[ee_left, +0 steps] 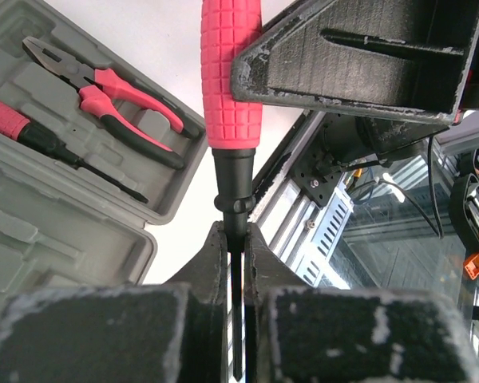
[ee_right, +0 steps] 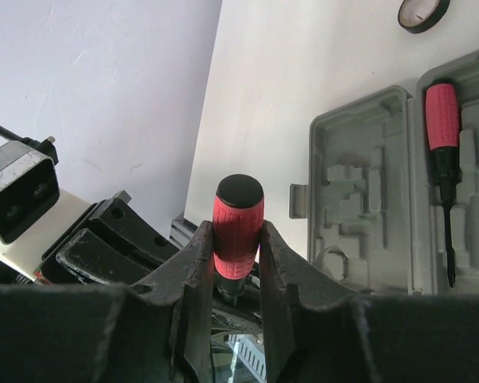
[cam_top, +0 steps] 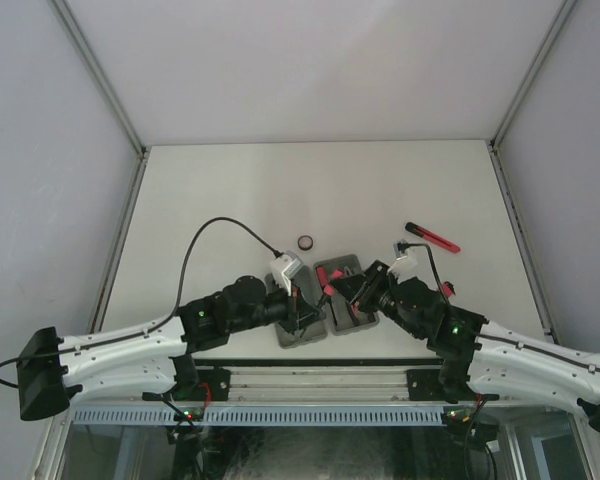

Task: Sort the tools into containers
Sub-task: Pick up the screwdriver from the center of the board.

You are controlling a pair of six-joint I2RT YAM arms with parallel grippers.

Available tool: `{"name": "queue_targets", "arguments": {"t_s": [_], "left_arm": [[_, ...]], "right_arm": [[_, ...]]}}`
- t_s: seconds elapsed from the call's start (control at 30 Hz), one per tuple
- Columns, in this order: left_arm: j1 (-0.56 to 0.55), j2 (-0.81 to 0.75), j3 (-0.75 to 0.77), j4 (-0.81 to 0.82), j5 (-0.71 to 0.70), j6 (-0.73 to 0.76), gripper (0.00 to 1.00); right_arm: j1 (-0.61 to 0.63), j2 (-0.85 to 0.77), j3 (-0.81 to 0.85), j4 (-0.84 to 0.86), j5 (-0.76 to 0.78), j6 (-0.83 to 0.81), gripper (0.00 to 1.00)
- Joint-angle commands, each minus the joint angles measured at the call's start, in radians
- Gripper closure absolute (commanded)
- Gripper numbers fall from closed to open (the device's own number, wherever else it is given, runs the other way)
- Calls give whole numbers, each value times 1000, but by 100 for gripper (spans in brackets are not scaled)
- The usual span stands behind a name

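At the open grey case [ee_left: 40, 239] near the table's front edge, both arms grip one red-handled screwdriver [ee_left: 231, 72] — left gripper [ee_left: 233, 243] clamped on its black shaft, right gripper [ee_right: 238, 239] on the handle. Inside the case lie pliers [ee_left: 116, 100] and a second screwdriver [ee_left: 32, 132] — a black ring [cam_top: 306, 241] sits on the table beyond.

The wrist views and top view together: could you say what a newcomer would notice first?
A red-handled screwdriver held between both arms: the left end effector clamps its black shaft, the right end effector its handle. The grey case lies open, with pliers and another screwdriver seated inside. A red-black stick tool lies on the table, far right.
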Motion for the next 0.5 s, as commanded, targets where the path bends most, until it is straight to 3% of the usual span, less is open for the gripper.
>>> {"name": "queue_targets", "arguments": {"t_s": [0.0,0.2,0.47], "left_arm": [[-6,-40,11,-15,-16,2,100],[-5,-121,23,-139,-121,19,100],[-4,-242,52,-271,-244,76,100]], "right_arm": [[28,-47,14,32,35,-38,78],[34,-133,15,-21,67,-136,54],[31,-322,14,-141,188,-341,48]]}}
